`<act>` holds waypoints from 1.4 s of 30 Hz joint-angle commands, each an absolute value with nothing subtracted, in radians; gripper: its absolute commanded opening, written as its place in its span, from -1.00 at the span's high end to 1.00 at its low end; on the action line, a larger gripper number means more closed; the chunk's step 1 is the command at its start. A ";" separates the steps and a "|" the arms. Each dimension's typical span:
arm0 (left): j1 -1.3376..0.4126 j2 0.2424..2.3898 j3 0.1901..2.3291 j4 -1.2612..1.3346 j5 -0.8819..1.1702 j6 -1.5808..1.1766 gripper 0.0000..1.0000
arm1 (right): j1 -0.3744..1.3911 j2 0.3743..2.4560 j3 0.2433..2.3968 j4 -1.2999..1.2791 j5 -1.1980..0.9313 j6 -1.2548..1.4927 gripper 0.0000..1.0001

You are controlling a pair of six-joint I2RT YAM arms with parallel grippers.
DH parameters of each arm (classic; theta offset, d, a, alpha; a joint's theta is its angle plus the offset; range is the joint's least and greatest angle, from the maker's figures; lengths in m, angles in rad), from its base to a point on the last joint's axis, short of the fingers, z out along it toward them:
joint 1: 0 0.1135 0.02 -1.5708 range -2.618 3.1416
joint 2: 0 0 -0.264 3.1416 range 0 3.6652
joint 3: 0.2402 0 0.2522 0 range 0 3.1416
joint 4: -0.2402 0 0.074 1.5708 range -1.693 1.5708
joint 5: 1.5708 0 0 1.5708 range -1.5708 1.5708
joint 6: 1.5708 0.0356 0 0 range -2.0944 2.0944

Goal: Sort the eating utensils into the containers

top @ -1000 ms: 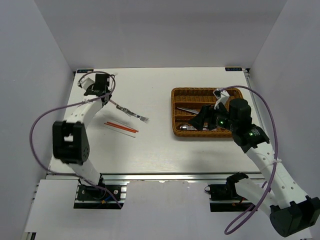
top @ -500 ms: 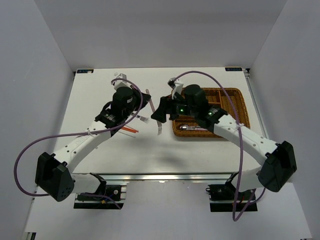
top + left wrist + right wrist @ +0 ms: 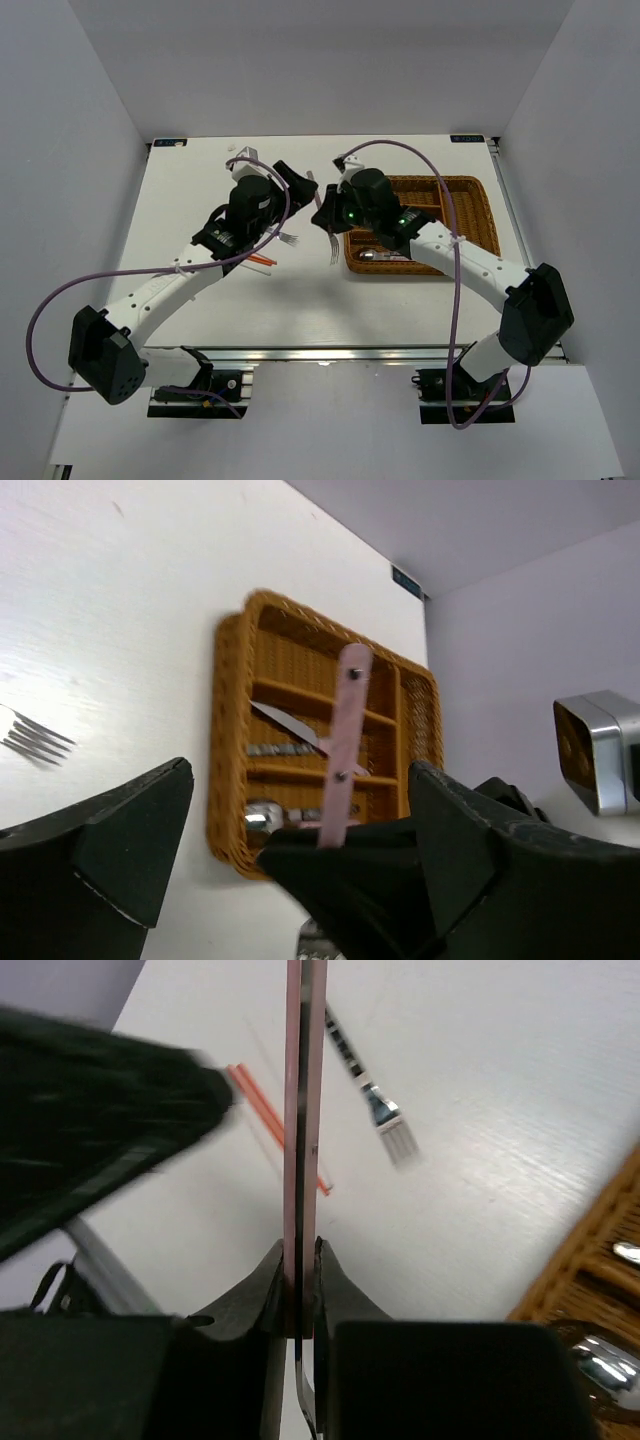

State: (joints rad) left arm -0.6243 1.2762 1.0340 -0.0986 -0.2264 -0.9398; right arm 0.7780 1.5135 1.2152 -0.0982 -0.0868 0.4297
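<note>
A pink-handled fork (image 3: pixel 304 1110) stands edge-on in my right gripper (image 3: pixel 301 1290), which is shut on its handle. Its tines (image 3: pixel 333 250) hang below that gripper (image 3: pixel 323 212), left of the wicker tray (image 3: pixel 470 182). My left gripper (image 3: pixel 293 183) is open just left of it, its fingers spread on either side of the pink handle (image 3: pixel 346 745) without touching. A dark-handled fork (image 3: pixel 372 1098) and red chopsticks (image 3: pixel 268 1120) lie on the table. The tray (image 3: pixel 228 730) holds a knife (image 3: pixel 290 725) and a spoon (image 3: pixel 264 816).
The dark-handled fork's tines (image 3: pixel 288 238) and the chopsticks (image 3: pixel 257 258) lie under the left arm. White walls close in the table on the left, right and back. The tray's corner (image 3: pixel 590 1250) is just right of my right gripper.
Both arms came to the table's middle. The left gripper, which carried the pink fork, opened. The right gripper shut on the fork's handle.
</note>
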 commanded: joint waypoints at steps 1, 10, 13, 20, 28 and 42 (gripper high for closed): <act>-0.629 1.253 1.170 -0.240 -0.414 -0.873 -0.96 | 0.703 1.494 1.266 -0.073 0.070 0.536 1.00; -0.626 1.295 1.281 -0.474 -0.752 -0.776 -0.96 | 0.342 1.620 1.260 -0.197 0.464 1.274 1.00; -0.624 1.339 1.282 -0.485 -0.738 -0.747 -0.96 | 0.336 1.748 1.376 -0.314 0.547 1.377 1.00; -0.510 1.482 1.333 -0.554 -0.640 -0.736 -0.96 | 0.336 2.029 1.681 -0.509 0.590 1.520 1.00; -0.427 1.491 1.253 -0.512 -0.562 -0.677 -0.96 | 0.356 2.056 1.669 -0.592 0.652 1.667 1.00; -0.321 1.796 1.440 -0.618 -0.529 -0.853 -0.96 | 0.356 1.930 1.625 -0.506 0.640 1.517 -0.79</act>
State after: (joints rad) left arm -0.3283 1.7439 1.3468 -0.5392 -0.5098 -0.7666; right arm 0.3538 2.0521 1.6405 -0.5278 0.5854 1.5661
